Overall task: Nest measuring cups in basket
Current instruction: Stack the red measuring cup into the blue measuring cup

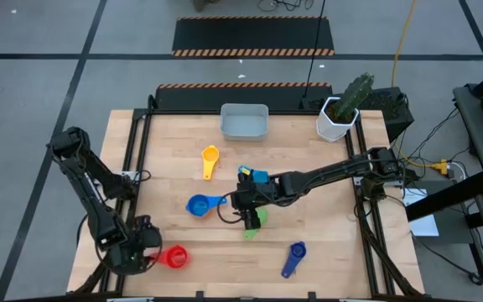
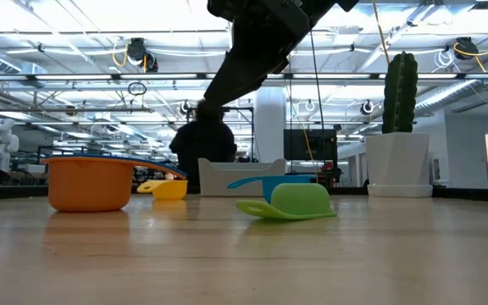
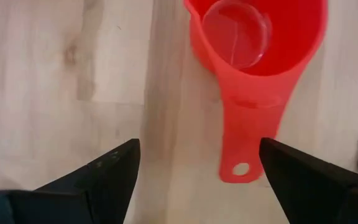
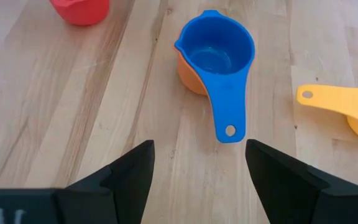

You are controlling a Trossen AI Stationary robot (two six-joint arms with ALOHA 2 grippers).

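Note:
The grey-blue basket (image 1: pixel 244 122) (image 2: pixel 240 178) sits near the table's far edge. The blue cup (image 1: pixel 199 205) (image 4: pixel 216 53) rests inside the orange cup (image 4: pixel 185 74) (image 2: pixel 90 182). Around it lie the yellow cup (image 1: pixel 210 159) (image 4: pixel 347 109), the light blue cup (image 1: pixel 254 174), the green cup (image 1: pixel 256 220) (image 2: pixel 288 202) with its mouth down, and the dark blue cup (image 1: pixel 294 257). The red cup (image 1: pixel 174 257) (image 3: pixel 260 37) stands near the near-left corner. My right gripper (image 1: pixel 235 210) (image 4: pixel 197 168) hovers open above the table beside the green cup, facing the blue cup. My left gripper (image 1: pixel 151 253) (image 3: pixel 197 168) is open just left of the red cup's handle (image 3: pixel 244 143).
A white faceted pot with a cactus (image 1: pixel 342 113) (image 2: pixel 401 161) stands at the far right corner. Bare wood shows at the far left and along the near edge (image 1: pixel 225 268). A dark shape beyond the table (image 2: pixel 206 144) shows in the low view.

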